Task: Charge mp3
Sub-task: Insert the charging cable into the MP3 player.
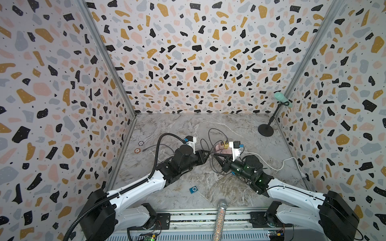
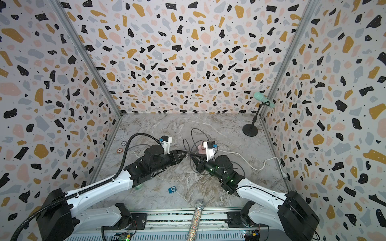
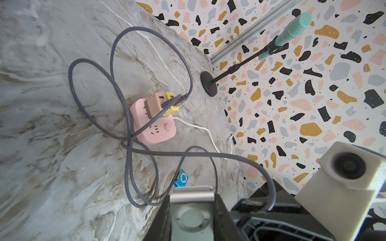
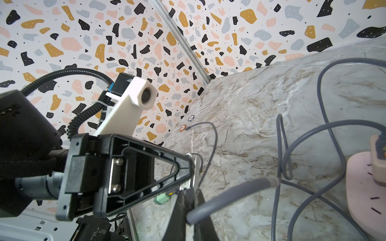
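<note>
Up close, in the left wrist view, the silver mp3 player (image 3: 192,219) is a flat, brushed-metal rectangle with a round, ringed control pad and a smooth metal clip at its end. It sits between the matte black fingers (image 3: 223,212) of the left gripper (image 3: 192,198), which pinches it by its long edges. This is near the middle of the marble-patterned tabletop (image 3: 52,146) and just beside the pink power strip (image 3: 154,129).

The right gripper (image 4: 191,200) is clamped tight on the round, rubbery grey cable (image 3: 127,173) close to its end. In both top views its tip nearly meets the left gripper's. The cable sprawls in loose loops over the glossy surface and runs up to two blocky adapters, a brown adapter (image 3: 153,104) and a yellow adapter (image 3: 173,108), standing on the rounded strip. Which one it enters I cannot tell. A thin white cord (image 3: 200,127) leaves the strip.

A small blue mp3 player (image 1: 193,189), square with a pale ring, lies flat on the tabletop nearer the arm bases, well apart from both grippers.
</note>
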`<state>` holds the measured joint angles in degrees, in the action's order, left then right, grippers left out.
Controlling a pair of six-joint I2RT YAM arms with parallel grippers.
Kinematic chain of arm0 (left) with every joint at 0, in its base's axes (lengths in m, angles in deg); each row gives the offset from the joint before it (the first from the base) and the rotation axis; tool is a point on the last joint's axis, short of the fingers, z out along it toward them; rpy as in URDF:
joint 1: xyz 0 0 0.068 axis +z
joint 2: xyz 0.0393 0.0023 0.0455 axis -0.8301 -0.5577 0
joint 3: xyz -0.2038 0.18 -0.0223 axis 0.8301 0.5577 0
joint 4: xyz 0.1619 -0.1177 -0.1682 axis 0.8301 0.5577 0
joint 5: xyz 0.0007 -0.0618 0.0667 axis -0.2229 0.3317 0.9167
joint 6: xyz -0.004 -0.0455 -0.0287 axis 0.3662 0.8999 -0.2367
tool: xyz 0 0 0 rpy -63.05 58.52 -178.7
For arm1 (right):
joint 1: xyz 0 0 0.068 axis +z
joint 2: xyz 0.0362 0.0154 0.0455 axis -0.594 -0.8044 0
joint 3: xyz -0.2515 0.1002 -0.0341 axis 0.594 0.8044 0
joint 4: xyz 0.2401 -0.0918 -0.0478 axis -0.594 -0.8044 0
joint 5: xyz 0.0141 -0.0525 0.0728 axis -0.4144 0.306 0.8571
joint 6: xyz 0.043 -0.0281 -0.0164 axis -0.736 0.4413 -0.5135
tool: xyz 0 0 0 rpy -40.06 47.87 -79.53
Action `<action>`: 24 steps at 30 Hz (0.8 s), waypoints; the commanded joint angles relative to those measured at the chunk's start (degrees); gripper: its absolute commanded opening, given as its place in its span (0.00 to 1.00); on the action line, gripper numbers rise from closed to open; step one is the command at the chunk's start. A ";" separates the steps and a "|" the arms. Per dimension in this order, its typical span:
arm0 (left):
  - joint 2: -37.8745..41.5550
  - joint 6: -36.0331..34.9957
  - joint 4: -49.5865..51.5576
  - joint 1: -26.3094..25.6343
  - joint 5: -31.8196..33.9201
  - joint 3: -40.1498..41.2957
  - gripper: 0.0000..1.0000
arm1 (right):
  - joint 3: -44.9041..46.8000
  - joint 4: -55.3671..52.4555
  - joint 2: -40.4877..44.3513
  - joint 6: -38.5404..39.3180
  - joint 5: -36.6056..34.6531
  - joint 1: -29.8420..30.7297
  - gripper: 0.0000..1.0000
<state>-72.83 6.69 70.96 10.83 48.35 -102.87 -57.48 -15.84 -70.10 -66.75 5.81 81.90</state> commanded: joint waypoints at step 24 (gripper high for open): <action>0.12 -0.10 -3.29 0.16 -1.08 -0.85 0.27 | -2.50 -3.50 -2.88 1.91 3.63 0.16 0.00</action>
<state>-73.97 6.69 71.74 11.11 48.61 -102.89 -58.46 -16.30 -72.48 -66.27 7.95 81.83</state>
